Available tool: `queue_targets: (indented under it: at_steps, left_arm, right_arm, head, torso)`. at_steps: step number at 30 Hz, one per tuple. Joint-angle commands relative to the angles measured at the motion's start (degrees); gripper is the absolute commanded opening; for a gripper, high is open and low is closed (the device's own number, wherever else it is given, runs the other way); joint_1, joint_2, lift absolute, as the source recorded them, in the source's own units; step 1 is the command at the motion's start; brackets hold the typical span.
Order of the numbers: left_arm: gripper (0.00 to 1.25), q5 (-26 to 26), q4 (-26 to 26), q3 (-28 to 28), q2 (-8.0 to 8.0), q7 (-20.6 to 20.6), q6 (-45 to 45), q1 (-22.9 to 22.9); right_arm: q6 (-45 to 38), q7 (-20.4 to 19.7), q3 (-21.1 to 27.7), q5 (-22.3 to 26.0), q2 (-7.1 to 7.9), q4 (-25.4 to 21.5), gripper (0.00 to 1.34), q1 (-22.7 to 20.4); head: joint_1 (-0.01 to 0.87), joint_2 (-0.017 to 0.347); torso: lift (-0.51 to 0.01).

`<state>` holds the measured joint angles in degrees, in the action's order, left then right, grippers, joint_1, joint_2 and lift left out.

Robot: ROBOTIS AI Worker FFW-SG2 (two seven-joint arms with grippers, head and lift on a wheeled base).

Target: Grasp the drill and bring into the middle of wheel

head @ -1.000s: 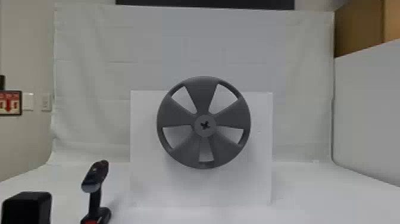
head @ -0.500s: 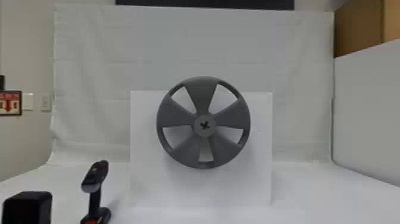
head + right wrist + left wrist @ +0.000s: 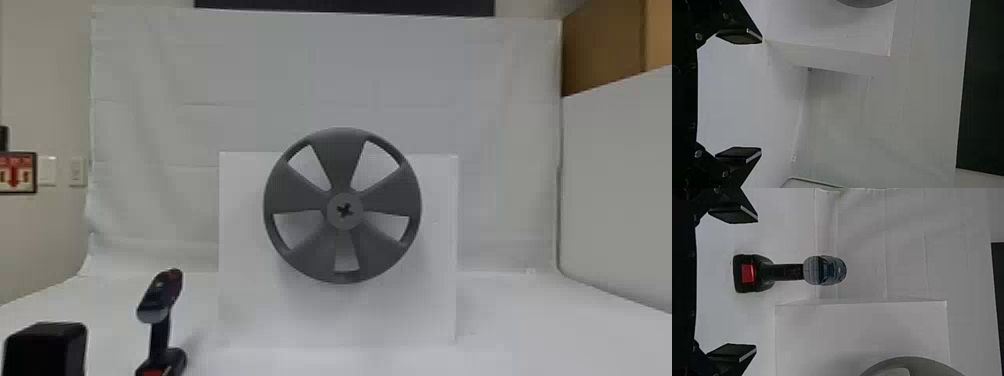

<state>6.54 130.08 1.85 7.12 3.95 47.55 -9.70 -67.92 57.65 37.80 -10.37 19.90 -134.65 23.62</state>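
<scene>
In the head view a black, blocky part of my left gripper (image 3: 45,350) shows at the lower left corner, left of the drill (image 3: 160,320). The drill is dark with a red patch on its base and stands upright on the table. From the left wrist, the open left gripper (image 3: 732,284) has the drill (image 3: 785,272) beyond its fingertips, between the lines of its two fingers, untouched. The grey wheel (image 3: 302,192) with its round hub is mounted upright at the centre. My right gripper (image 3: 738,96) is open and holds nothing, near the white panel.
A white upright panel (image 3: 245,300) stands behind the wheel, to the right of the drill, on the white table (image 3: 525,345). White cloth (image 3: 165,125) hangs at the back. A white partition (image 3: 620,200) with a brown box (image 3: 605,45) above it borders the right side.
</scene>
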Motion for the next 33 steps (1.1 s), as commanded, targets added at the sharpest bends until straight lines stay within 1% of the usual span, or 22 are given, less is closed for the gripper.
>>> queue_targets:
  at_steps: [1,5,8,14,17,20,26,33]
  left_arm:
    - [1.13,-0.03,0.00,-0.27,0.00,0.00,0.00,0.12]
    - [1.13,-0.03,0.00,0.26,0.00,0.00,0.00,0.12]
    - [1.13,-0.56,-0.17,0.43,0.00,0.00,0.00,0.03]
    - [1.13,-0.65,-2.20,0.43,0.00,0.00,-0.44,-1.73]
    - [1.13,-0.74,-3.51,0.34,0.00,0.00,-0.97,-2.69]
    - [1.12,-0.82,-5.80,-0.18,0.00,0.00,-2.20,-4.19]
    - [1.12,-0.47,-10.72,-1.24,-0.09,0.00,-4.75,-6.56]
    - [1.01,-0.30,-15.38,-1.33,-0.52,0.00,-6.77,-9.11]
  right_arm:
    - [-0.20,0.00,-0.36,0.18,0.40,0.00,1.06,0.28]
    - [-0.20,0.00,-0.62,-0.26,-0.21,0.00,1.06,0.28]
    - [-0.20,0.00,-0.80,-0.35,-0.21,0.00,1.06,0.28]
    - [-0.20,0.00,-1.33,-0.44,0.14,0.00,1.06,0.19]
    - [-0.20,0.00,-1.41,-0.97,-0.39,0.09,1.06,0.19]
    - [-0.20,0.00,-1.50,-1.14,-0.48,0.09,1.06,0.19]
    - [-0.20,0.00,-2.12,-1.14,-0.13,0.26,1.06,0.28]
    - [-0.20,0.00,-2.29,-1.32,-0.13,0.35,1.06,0.28]
  head:
    - [0.000,0.000]
    - [0.000,0.000]
    - [0.000,0.000]
    - [0.000,0.000]
    - [0.000,0.000]
    - [0.000,0.000]
    - [0.000,0.000]
    - [0.000,0.000]
  torso:
    - [-0.406]
    - [-0.406]
    - [-0.406]
    - [-0.406]
    - [-0.406]
    - [-0.406]
    - [-0.406]
    - [-0.406]
